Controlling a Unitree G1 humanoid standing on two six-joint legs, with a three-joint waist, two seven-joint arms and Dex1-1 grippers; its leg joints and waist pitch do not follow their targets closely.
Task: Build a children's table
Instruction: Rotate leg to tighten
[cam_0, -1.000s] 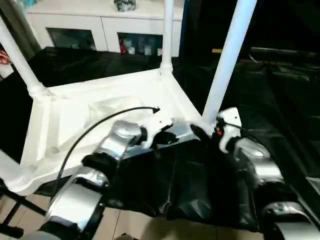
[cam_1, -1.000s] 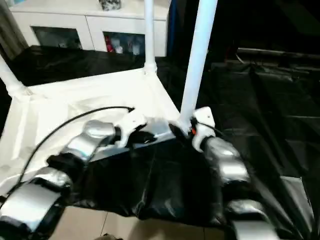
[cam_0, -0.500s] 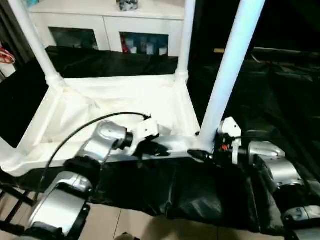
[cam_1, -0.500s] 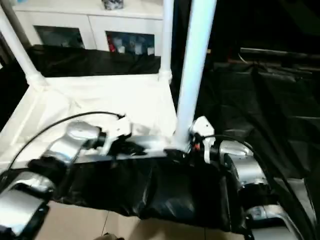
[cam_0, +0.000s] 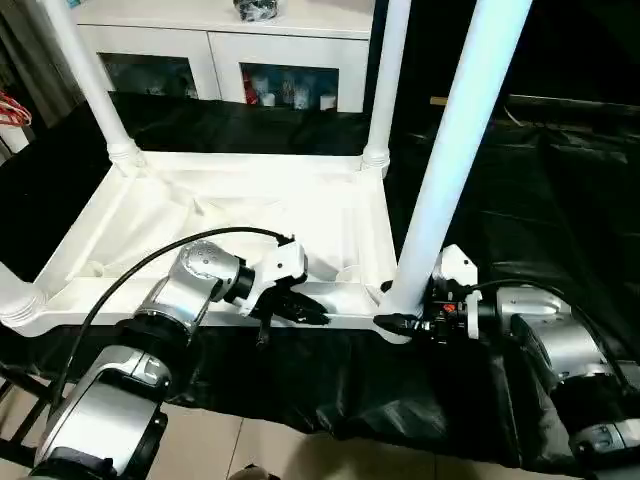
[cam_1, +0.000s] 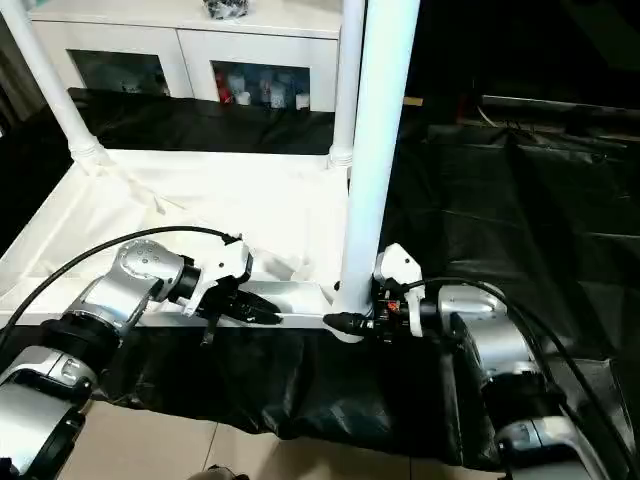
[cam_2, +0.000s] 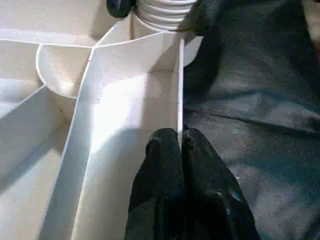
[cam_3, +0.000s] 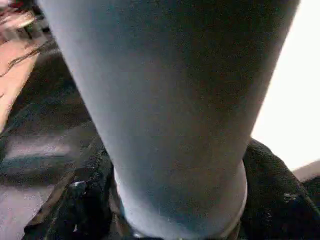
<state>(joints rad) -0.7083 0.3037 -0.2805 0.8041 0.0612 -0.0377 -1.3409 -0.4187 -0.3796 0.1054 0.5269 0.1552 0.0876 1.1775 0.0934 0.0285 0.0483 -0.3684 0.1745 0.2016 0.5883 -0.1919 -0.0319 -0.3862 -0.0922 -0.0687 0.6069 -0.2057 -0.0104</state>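
Note:
The white children's table (cam_0: 250, 200) lies upside down on black cloth, ribbed underside up. Its legs stand upright in the corner sockets. The near right leg (cam_0: 455, 150) rises tall in front of me. My right gripper (cam_0: 400, 318) reaches from the right to the foot of this leg, with one black finger (cam_3: 80, 210) against each side of it. My left gripper (cam_0: 305, 312) is at the near rim, left of that leg. The left wrist view shows its fingertips (cam_2: 165, 145) pinched shut on the thin white rim wall (cam_2: 179, 85).
A white cabinet with glass doors (cam_0: 200, 60) stands behind the table. Crumpled black cloth (cam_0: 520, 180) spreads out to the right and hangs over the front edge above a pale floor (cam_0: 260, 450). The far legs (cam_0: 385, 80) rise out of view. A black cable (cam_0: 130, 290) loops over my left forearm.
The whole view has shifted, and the table now looks squarer to me. My right gripper's fingers have closed in around the foot of the near right leg. My left gripper still holds the rim.

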